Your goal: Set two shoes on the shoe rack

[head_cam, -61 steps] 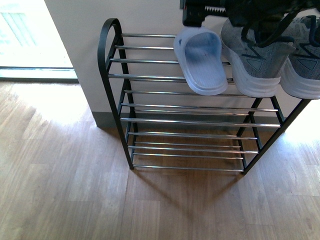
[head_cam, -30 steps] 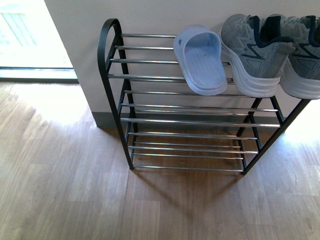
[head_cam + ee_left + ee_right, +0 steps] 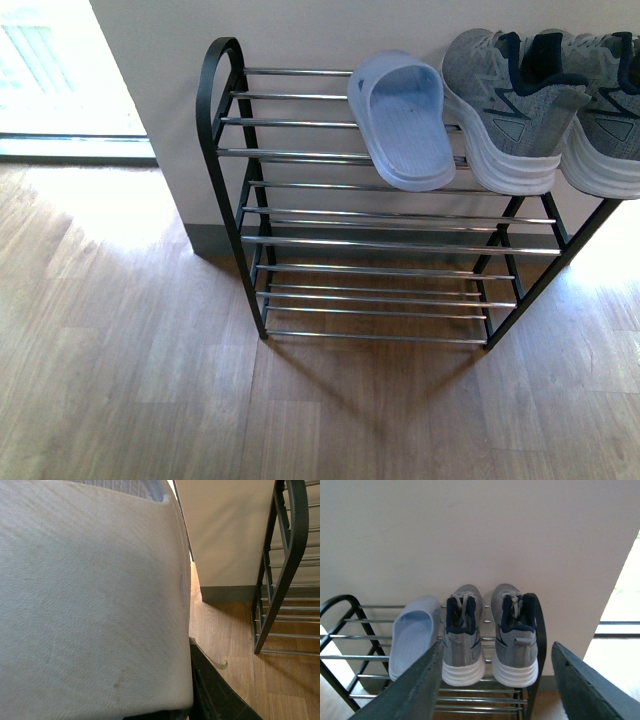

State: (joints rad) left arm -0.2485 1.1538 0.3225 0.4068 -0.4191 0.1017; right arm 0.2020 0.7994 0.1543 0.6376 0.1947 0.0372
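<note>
the two shoes [image 3: 555, 105] are set side by side on the top tier of the shoe rack [image 3: 225, 180], at its right end, a narrow gap between them. a slipper [image 3: 402, 120] is laid just left of them; the wall [image 3: 300, 30] is behind.

Not much robot on show tbh, two dark charcoal finger blades of the right gripper [image 3: 492, 690], flat, matte, tapering, spread wide either side of the shoe rack [image 3: 350, 630], sliver of black angular left gripper [image 3: 215, 690] body, no visible cables or markings
</note>
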